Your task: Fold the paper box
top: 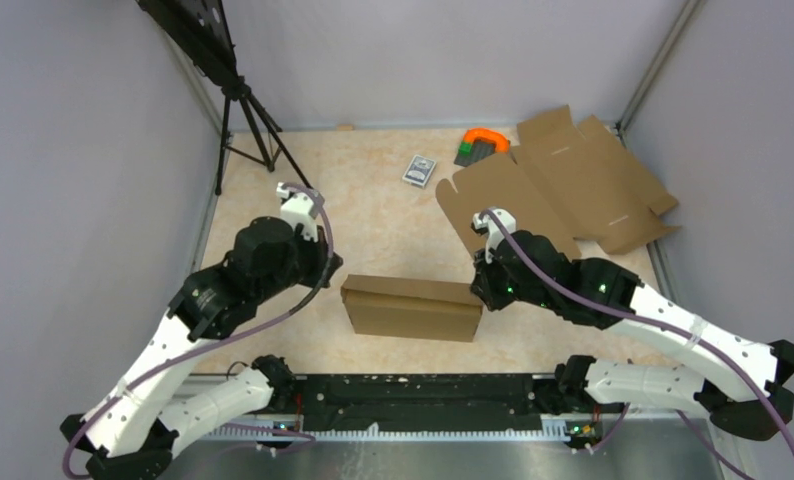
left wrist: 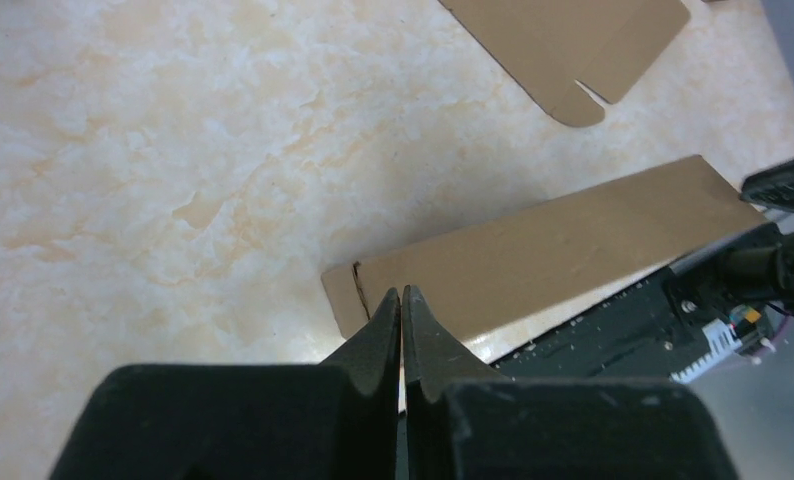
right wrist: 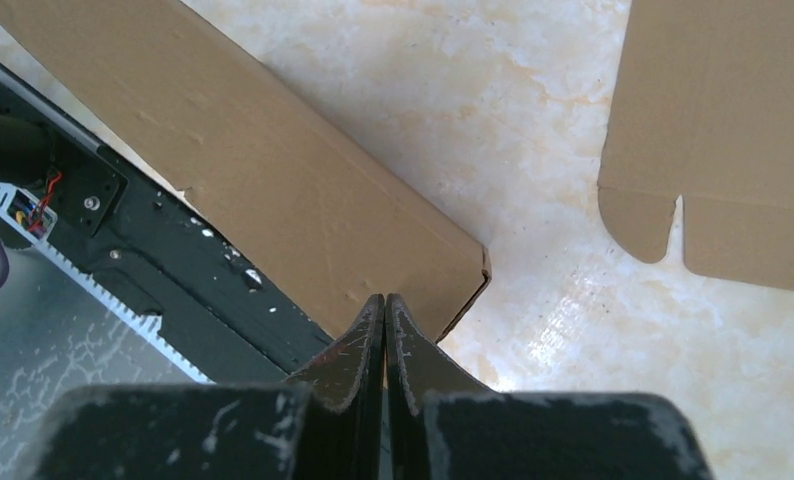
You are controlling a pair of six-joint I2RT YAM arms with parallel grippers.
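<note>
Near edge: black base rail [top: 423, 400] runs between the two arm bases, with bare metal in front of it.

Just beyond the rail: the paper box [top: 413, 308] sits folded up as a shallow rectangular form, its lid not yet fully shut, on the marbled beige counter [top: 373, 220]. Its long side runs parallel to the rail, roughly midway between the arms. Top face plain brown. A short seam slit shows at its left end in the left wrist view.

Left pincer [left wrist: 403, 295]: fingers pressed flat together, nothing between them. The tips point at the box's left end, just off its far corner. Cannot tell whether they touch the cardboard.

Right pincer [right wrist: 386, 300]: fingers likewise together and empty. The tips sit at the box's right end, by the far corner. Contact not clear here either.

From above, the two arms flank the box, one at each short end, wrists angled inward.

Mid counter, right of centre: a second cardboard blank [top: 563, 185] lies spread flat, flaps out, well apart from the box and reaching toward the right wall.

Far counter: small grey card pack [top: 419, 169] lies flat, left of the blank. An orange curved piece [top: 486, 137] with green and grey blocks [top: 470, 152] sits at the blank's far left edge.

Far left corner: black tripod [top: 243, 120], legs on the counter edge, carrying a dark panel.
</note>
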